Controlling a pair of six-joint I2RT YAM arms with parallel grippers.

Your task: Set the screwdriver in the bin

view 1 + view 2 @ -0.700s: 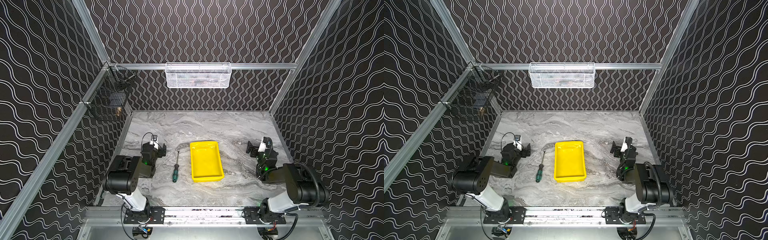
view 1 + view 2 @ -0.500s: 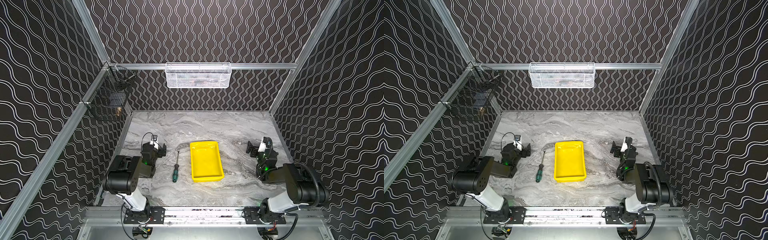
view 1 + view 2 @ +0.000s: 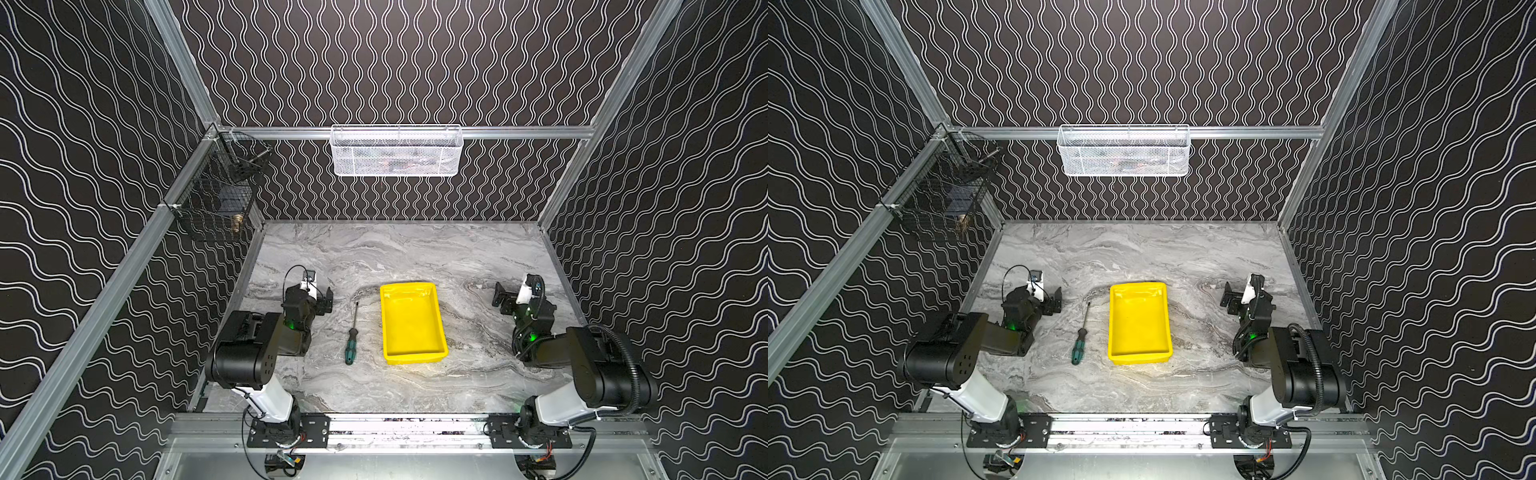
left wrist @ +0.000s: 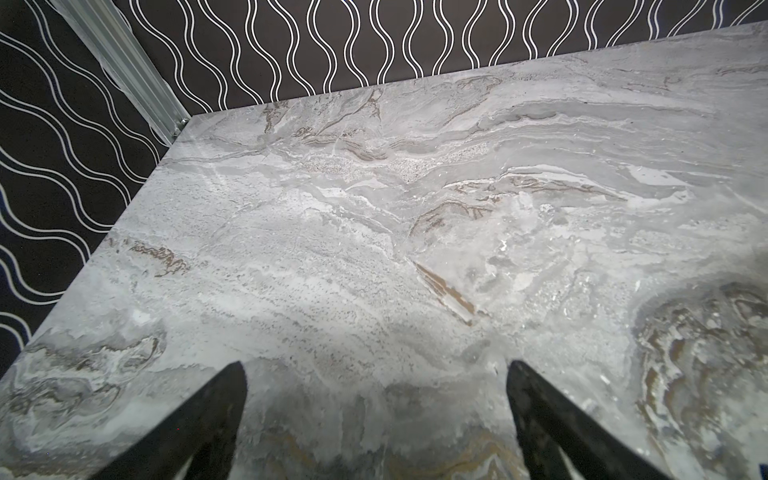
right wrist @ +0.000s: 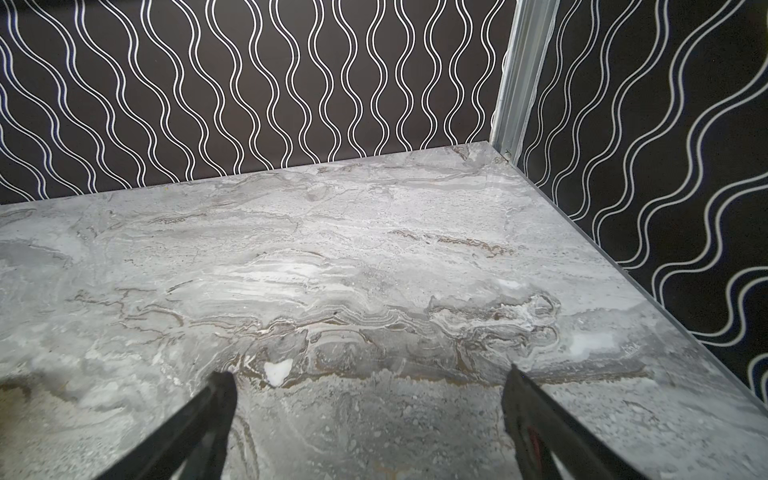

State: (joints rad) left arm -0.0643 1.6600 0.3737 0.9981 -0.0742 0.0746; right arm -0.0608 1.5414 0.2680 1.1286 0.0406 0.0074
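On the table [image 3: 415, 257] in both top views, the bin [image 3: 411, 324] sits mid-floor, its yellow bottom bare. The screwdriver [image 3: 353, 333] lies flat just left of it, not touching, with its handle toward the near edge. A white basket [image 3: 397, 151] hung at the back holds blurred items. A black cage [image 3: 216, 208] hung at the left holds a brass-coloured piece [image 3: 237, 222] and dark shapes.

From the left wrist, the left gripper [image 4: 374, 365] shows its jaws wide apart over bare marble.

From the right wrist, the right gripper [image 5: 368, 374] likewise has its jaws apart over bare marble.
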